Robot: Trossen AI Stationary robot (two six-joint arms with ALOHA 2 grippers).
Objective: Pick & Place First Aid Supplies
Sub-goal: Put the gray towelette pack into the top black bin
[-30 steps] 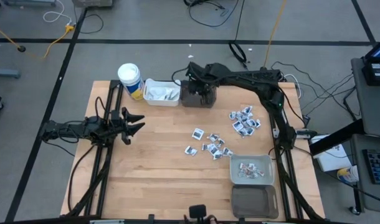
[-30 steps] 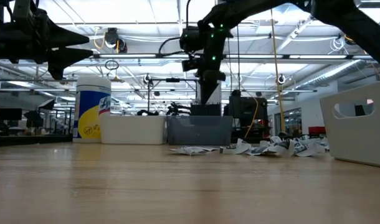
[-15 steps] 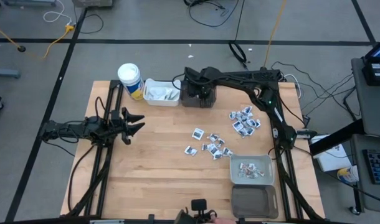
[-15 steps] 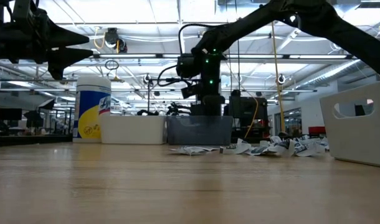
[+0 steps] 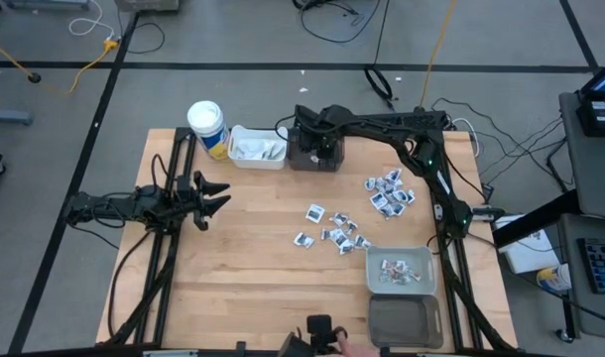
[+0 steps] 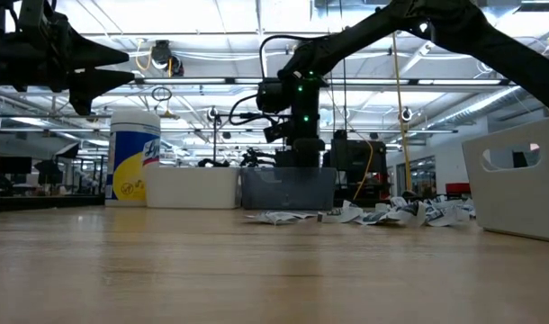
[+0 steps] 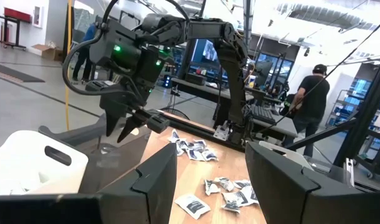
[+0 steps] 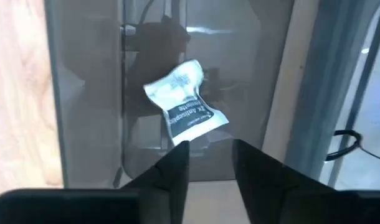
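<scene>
Over the dark bin (image 5: 313, 155) at the table's far edge, our right gripper (image 8: 210, 158) has its fingers apart and the packet (image 8: 185, 111) sits free inside, so we'd lift straight up, clearing the walls.

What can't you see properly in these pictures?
- Inside the dark bin: hidden in the high view by the right claw above it.
- Most of the packet's print: hidden by its folds in the right wrist view.
- Contents of the white bin: hidden by its wall in the low view.
- The hand: cut off by the high view's bottom edge.
</scene>
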